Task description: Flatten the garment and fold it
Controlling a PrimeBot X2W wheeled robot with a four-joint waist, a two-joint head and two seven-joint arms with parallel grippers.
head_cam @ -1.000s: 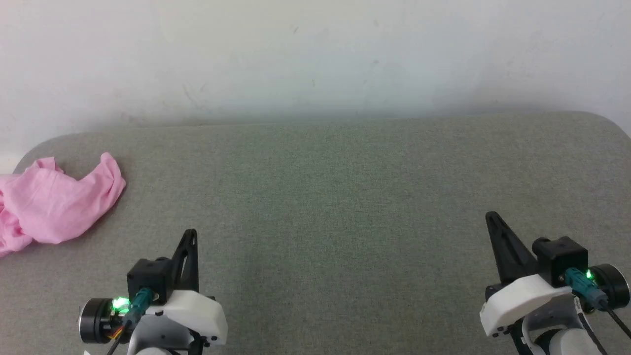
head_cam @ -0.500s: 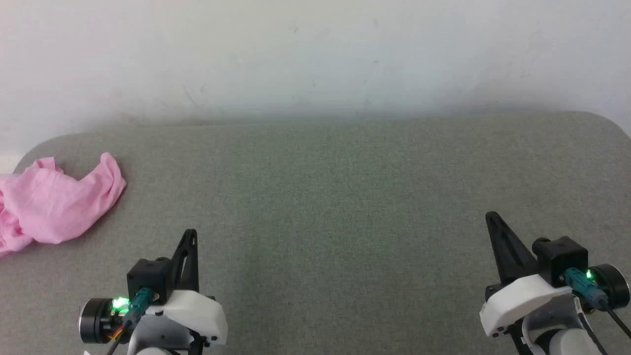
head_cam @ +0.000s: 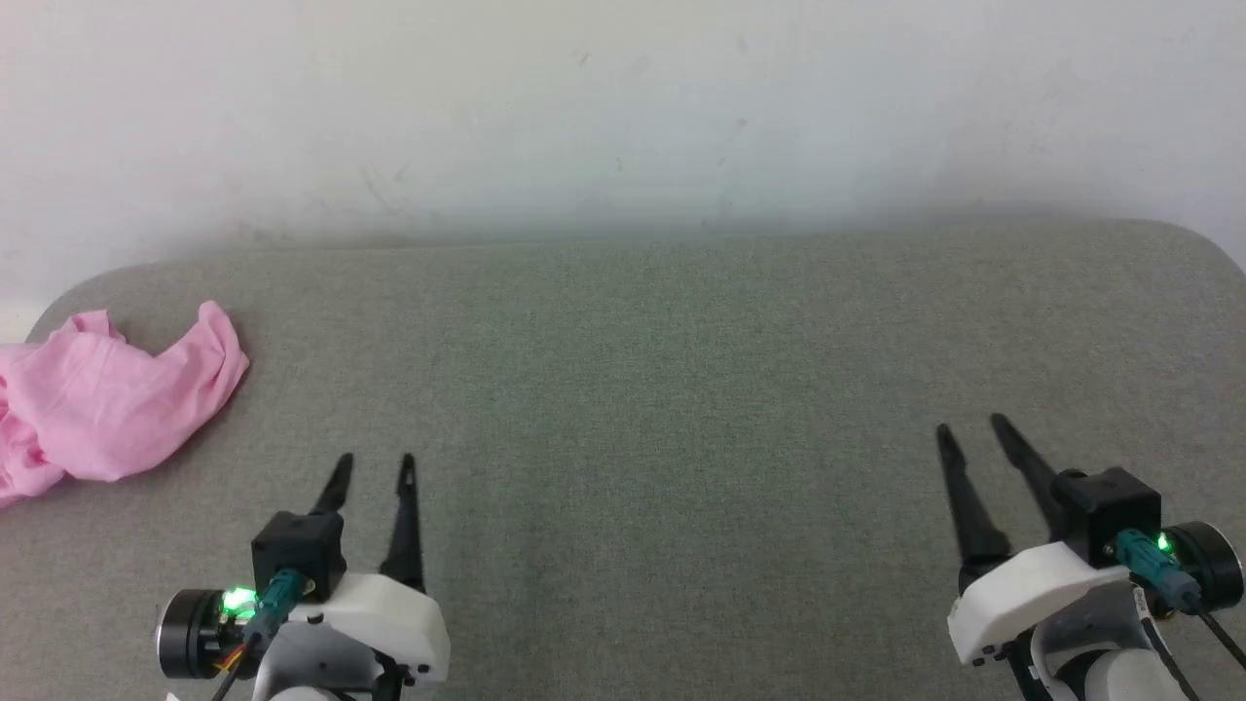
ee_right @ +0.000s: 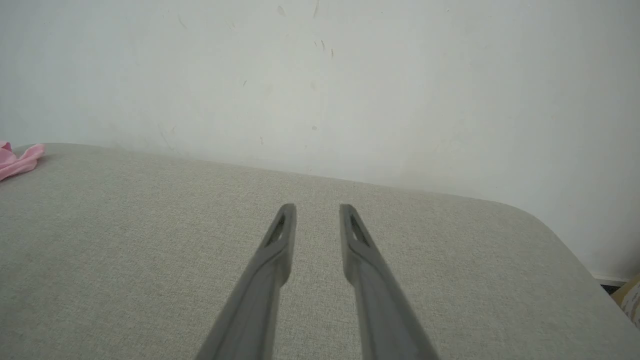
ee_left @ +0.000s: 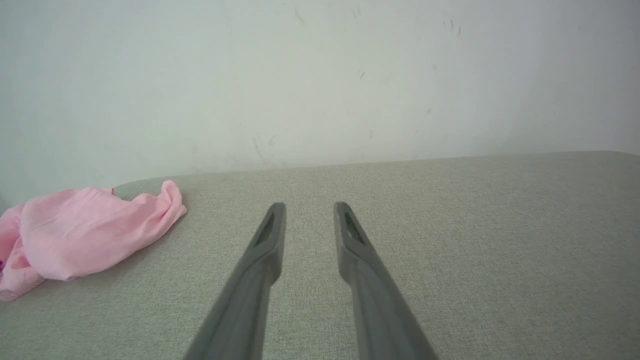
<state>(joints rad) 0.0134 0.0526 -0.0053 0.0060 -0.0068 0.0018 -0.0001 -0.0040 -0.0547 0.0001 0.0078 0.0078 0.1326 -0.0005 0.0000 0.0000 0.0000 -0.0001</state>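
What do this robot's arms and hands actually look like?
The left hand and right hand look alike: two long, dark, tapering fingers with a slot near each tip, on a black block and a rounded white shell. A teal plug beside a green light takes a cable, and a black cylinder sits at the side.

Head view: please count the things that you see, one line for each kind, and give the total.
Garments: 1, the pink garment, crumpled.
Grippers: 2, the left gripper and the right gripper, both open.
Work surfaces: 1, the grey surface.
Total: 4
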